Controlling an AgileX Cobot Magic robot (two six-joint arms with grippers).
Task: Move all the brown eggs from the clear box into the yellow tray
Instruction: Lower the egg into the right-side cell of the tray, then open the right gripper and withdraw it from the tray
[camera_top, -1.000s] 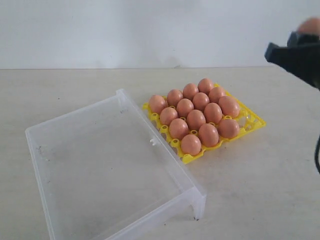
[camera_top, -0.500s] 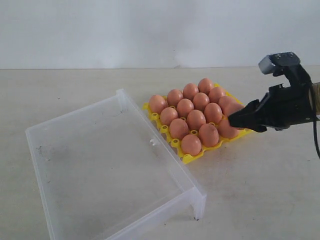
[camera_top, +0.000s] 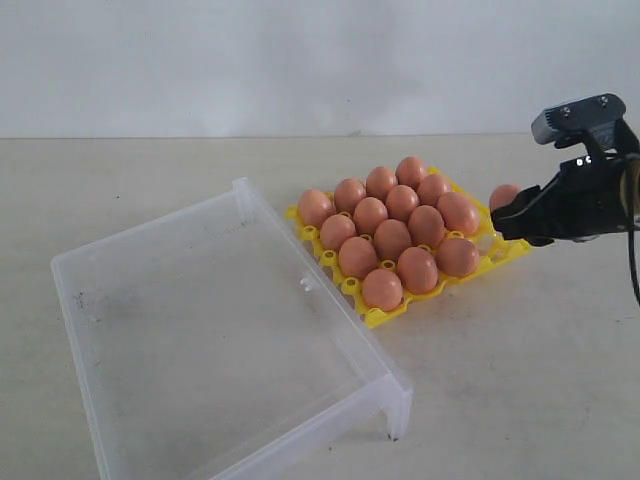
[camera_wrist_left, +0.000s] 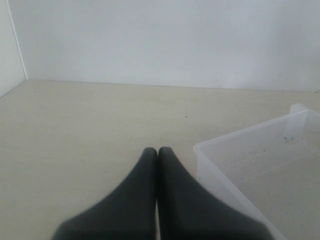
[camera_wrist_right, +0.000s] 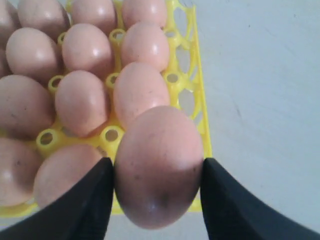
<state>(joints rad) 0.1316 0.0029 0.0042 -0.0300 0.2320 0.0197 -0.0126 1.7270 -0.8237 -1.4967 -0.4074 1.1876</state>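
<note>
1. The right gripper (camera_top: 507, 213) hangs at the 3 o'clock corner of the yellow tray (camera_top: 375, 317), its black fingers (camera_wrist_right: 85, 200) clamped on either side of a single brown egg (camera_top: 503, 195)
2. Fifteen more brown eggs (camera_top: 392, 238) sit upright in the tray's cups, packed shoulder to shoulder, while bare yellow lattice shows at the 3 o'clock corner just beside the held egg
3. The clear box (camera_top: 150, 228) lies on the pale table (camera_top: 520, 380) at the tray's 8 o'clock, its long wall running just beside the tray's edge
4. The left gripper (camera_wrist_left: 157, 150) sits high over the table with its two dark fingers pressed together on nothing, near one corner of the clear box
</note>
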